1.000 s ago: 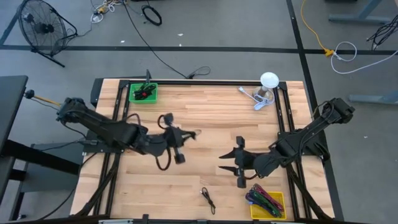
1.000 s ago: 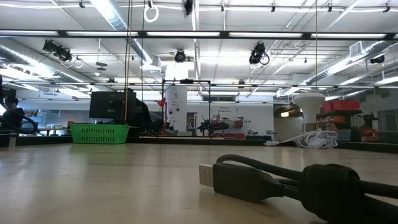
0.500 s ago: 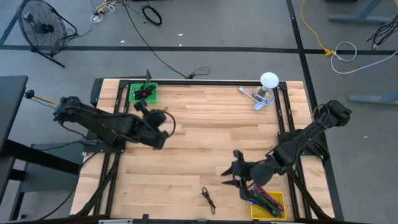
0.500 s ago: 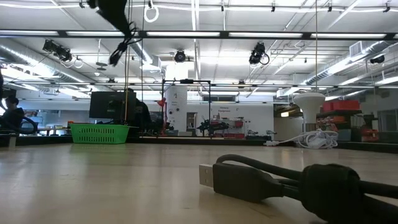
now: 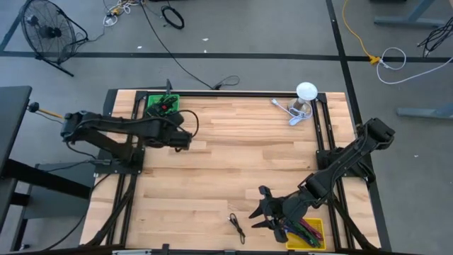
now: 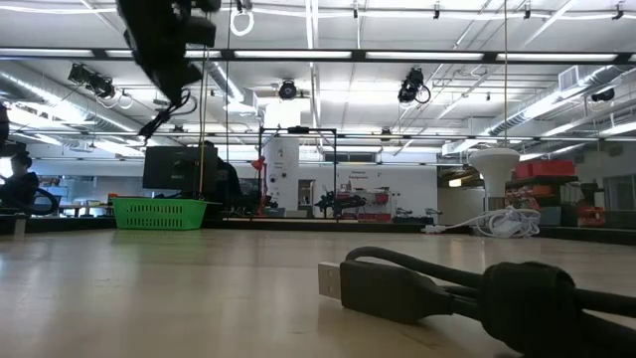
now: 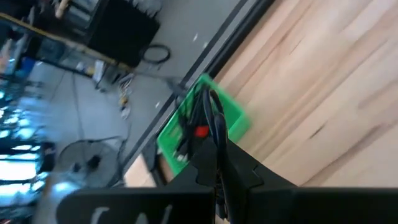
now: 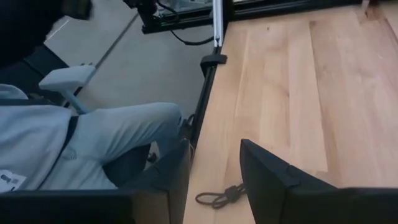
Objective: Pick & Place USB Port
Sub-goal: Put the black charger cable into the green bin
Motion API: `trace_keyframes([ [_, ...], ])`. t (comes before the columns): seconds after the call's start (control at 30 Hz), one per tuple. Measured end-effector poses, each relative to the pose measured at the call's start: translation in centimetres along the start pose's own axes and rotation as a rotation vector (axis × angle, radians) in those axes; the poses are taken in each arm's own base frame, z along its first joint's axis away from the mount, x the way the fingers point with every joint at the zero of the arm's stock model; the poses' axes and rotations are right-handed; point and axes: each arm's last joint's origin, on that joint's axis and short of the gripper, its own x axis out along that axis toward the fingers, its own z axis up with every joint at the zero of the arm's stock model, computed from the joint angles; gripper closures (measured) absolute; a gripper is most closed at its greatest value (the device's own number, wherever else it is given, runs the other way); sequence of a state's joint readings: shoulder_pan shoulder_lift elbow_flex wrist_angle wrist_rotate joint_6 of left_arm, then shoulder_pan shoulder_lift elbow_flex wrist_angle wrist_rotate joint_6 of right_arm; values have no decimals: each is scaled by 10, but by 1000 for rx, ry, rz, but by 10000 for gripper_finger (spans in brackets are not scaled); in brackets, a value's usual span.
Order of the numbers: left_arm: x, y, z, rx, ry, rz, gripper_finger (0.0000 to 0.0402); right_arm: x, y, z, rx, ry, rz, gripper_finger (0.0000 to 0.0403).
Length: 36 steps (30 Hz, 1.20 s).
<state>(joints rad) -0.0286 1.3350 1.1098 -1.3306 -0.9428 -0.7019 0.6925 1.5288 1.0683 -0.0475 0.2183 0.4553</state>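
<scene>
So this looks like the drop-off step for the left arm. The left claw is pinched tight on a black USB cable, and in the left wrist view the cable hangs out past the fingertips with the green basket right ahead of it. From above, the claw sits just at about 5 o'clock of the basket, up in the 11 o'clock corner of the counter. The basket already has some cables in it.

My guess at the next move: nudge the claw a bit further toward 11 o'clock so the cable hangs over the basket, then let go. The dangling end could catch on the rim, so it probably needs to be well centred first.

Meanwhile the right claw is spread and empty, down near 5 o'clock on the counter, next to the yellow tray of cables, with another loose black cable lying on the counter just beside it. Probably lining up for that one.
</scene>
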Motion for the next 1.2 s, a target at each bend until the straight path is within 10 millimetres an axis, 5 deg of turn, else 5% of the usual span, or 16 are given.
trace_keyframes([
  [0.27, 53, -9, -18, 150, 117, 27, 395, 0, 0, 0, -47, 1, 0, 263],
  [0.5, 93, -6, -15, 247, 125, -39, 395, 2, -8, 4, -148, -6, -23, 263],
  [1.2, 149, 43, -7, 316, 213, -38, 395, 6, -44, 11, -185, 38, -170, 263],
])
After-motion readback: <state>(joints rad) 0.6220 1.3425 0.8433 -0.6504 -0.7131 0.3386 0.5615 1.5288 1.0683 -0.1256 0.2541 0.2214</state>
